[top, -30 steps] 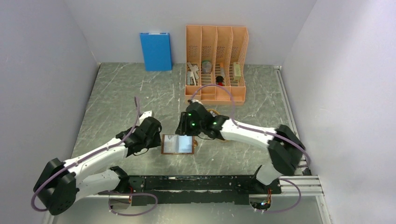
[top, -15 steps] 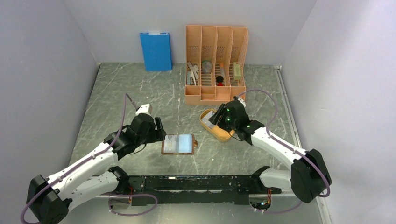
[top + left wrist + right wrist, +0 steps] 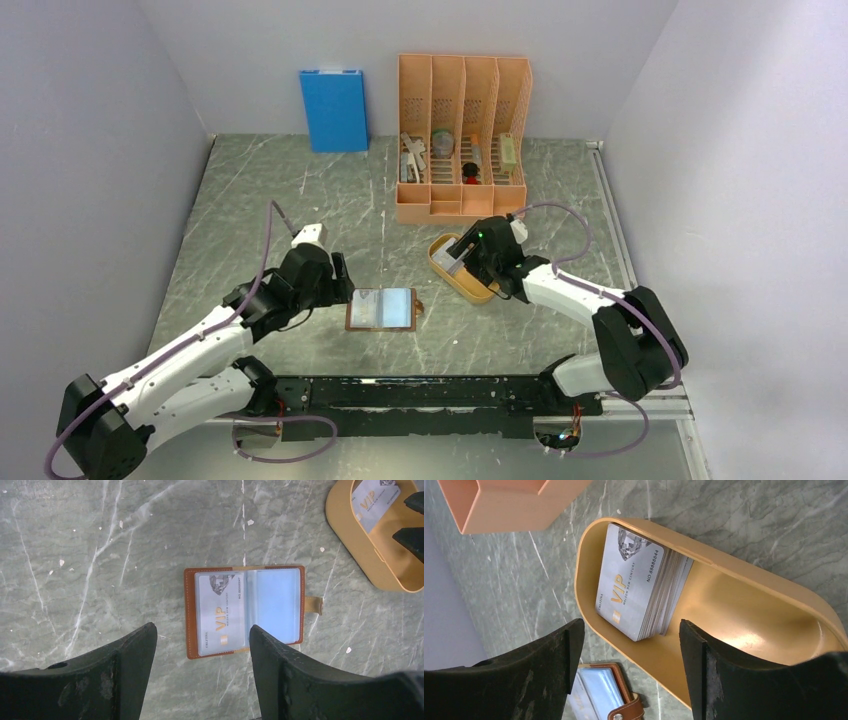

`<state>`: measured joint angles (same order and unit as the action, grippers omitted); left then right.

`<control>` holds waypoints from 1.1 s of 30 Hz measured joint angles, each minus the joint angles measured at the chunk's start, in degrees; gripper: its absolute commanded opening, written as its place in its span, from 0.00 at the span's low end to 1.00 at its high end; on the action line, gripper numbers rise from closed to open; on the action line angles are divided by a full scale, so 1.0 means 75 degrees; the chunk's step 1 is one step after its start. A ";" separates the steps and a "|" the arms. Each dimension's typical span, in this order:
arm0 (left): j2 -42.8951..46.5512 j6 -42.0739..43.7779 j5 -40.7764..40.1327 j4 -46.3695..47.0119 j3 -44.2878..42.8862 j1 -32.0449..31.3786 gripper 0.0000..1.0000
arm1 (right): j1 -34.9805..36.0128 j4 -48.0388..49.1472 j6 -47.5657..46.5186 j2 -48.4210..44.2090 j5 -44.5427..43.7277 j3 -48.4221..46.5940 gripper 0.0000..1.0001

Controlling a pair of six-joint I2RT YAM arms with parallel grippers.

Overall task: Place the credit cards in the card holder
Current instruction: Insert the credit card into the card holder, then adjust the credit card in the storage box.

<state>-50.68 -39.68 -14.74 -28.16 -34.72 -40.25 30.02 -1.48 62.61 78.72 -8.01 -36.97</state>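
**Credit cards** (image 3: 639, 592): a fanned stack of silvery VIP cards, packed against one curved end of the orange oval tray (image 3: 744, 615). One more card (image 3: 220, 612) already sits in the left sleeve of the card holder (image 3: 245, 611). The right sleeve looks empty to me.

**Card holder:** brown, open flat on the marbled table (image 3: 260, 200), with its snap tab pointing toward the tray. It lies near the tray but apart from it.

**Right gripper** (image 3: 630, 625): jaws wide, nothing held, poised over the stack.

**Left gripper** (image 3: 200, 635): jaws wide, empty, above the holder and not touching it.

**Step in hand, as I judge it:** take one card. I would pinch only the top card by its exposed edge and draw it off the fan slowly so its neighbours stay put. Before insertion I would have the left gripper pin the holder.

**Beyond:** an orange desk organizer (image 3: 462, 130) and a blue box (image 3: 333, 108) at the back wall.
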 measured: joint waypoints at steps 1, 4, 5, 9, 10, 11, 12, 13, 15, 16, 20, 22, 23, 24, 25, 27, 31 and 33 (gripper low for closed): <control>0.0023 0.0015 0.0000 0.0003 0.0006 0.0000 0.73 | 0.0000 0.0055 0.0044 0.0032 0.0000 0.0020 0.73; 0.0131 0.0044 0.0000 0.0009 0.0061 0.0000 0.73 | 0.0000 0.0224 0.0050 0.0032 0.0003 0.0052 0.73; 0.0160 0.0044 0.0003 0.0006 0.0076 0.0000 0.73 | 0.0000 0.0259 0.0035 0.0032 0.0006 0.0052 0.73; 0.0201 0.0052 0.0003 0.0012 0.0096 0.0000 0.72 | -0.0003 0.0358 -0.0128 0.0032 0.0012 0.0052 0.73; 0.0201 0.0061 0.0003 0.0009 0.0099 0.0000 0.72 | -0.0003 0.0379 -0.0175 0.0023 0.0015 0.0055 0.73; 0.0204 0.0064 0.0003 0.0009 0.0099 0.0000 0.72 | -0.0003 0.0417 -0.0216 0.0017 0.0015 0.0058 0.72; 0.0201 0.0067 0.0003 0.0009 0.0099 0.0000 0.72 | -0.0003 0.0466 -0.0254 0.0003 0.0015 0.0076 0.72; 0.0204 0.0067 0.0003 0.0009 0.0099 0.0000 0.72 | -0.0003 0.0527 -0.0306 -0.0029 0.0015 0.0114 0.72; 0.0207 0.0070 0.0003 0.0009 0.0102 0.0000 0.72 | -0.0003 0.0612 -0.0408 -0.0117 0.0015 0.0204 0.71; 0.0210 0.0070 0.0003 0.0009 0.0105 0.0000 0.72 | -0.0003 0.0627 -0.0460 -0.0146 0.0015 0.0227 0.70; 0.0213 0.0073 0.0003 0.0009 0.0111 0.0000 0.72 | -0.0003 0.0697 -0.0717 -0.0181 0.0067 0.0233 0.69; 0.0213 0.0073 0.0003 0.0009 0.0108 0.0000 0.72 | -0.0003 0.0717 -0.0848 -0.0224 0.0093 0.0233 0.69; 0.0213 0.0073 0.0003 0.0009 0.0111 0.0000 0.72 | -0.0003 0.0737 -0.0912 -0.0251 0.0105 0.0233 0.68; 0.0213 0.0076 0.0003 0.0009 0.0111 0.0000 0.72 | -0.0003 0.0752 -0.0982 -0.0274 0.0125 0.0233 0.67; 0.0213 0.0073 0.0003 0.0009 0.0111 0.0000 0.72 | -0.0003 0.0766 -0.1032 -0.0280 0.0143 0.0233 0.67; 0.0213 0.0073 0.0003 0.0009 0.0111 0.0000 0.72 | -0.0003 0.0790 -0.1125 -0.0274 0.0216 0.0233 0.66; 0.0213 0.0073 0.0000 0.0006 0.0111 0.0000 0.72 | -0.0003 0.0793 -0.1183 -0.0221 0.0373 0.0233 0.65; 0.0213 0.0073 0.0003 0.0006 0.0111 0.0000 0.71 | -0.0003 0.0796 -0.1177 -0.0146 0.0437 0.0233 0.65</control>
<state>-49.08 -39.13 -14.72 -28.12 -33.89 -40.25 30.00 4.49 53.78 77.62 -4.73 -35.22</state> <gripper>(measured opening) 0.717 0.653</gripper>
